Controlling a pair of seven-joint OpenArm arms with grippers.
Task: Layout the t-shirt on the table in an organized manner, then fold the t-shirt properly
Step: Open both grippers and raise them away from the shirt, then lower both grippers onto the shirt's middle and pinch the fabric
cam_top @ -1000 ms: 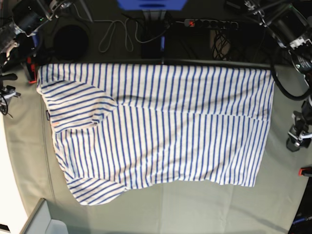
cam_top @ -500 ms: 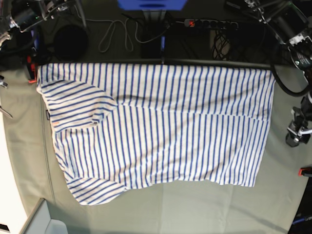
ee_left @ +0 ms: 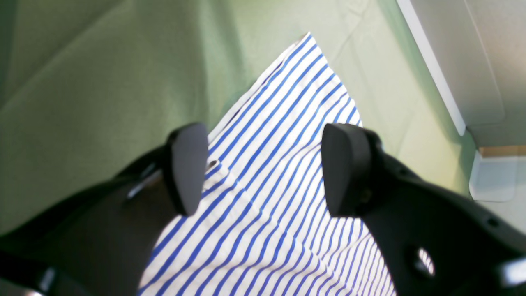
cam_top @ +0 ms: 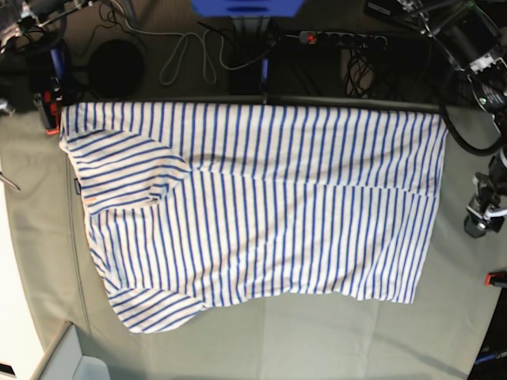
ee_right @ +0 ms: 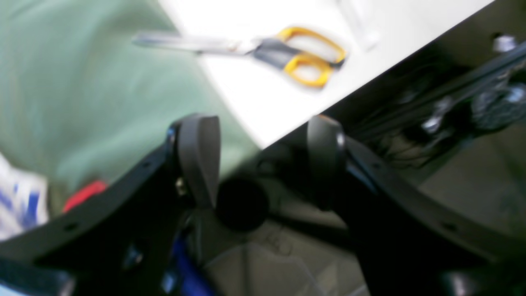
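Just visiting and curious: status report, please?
Left pincer open over shirt corner, holding nothing. Right pincer open, off the table's edge. T-shirt spread flat, partly folded. Nothing on it.

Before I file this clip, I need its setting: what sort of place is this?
Probably a robotics lab bench, not a home: the t-shirt lies on a cloth-covered table held by red clamps, with a power strip and loose cables behind it.

Yellow-handled scissors [ee_right: 263,49] lie on a white surface [ee_right: 254,98]. At the far edge, a power strip [cam_top: 342,37] and looped cable [cam_top: 188,57].
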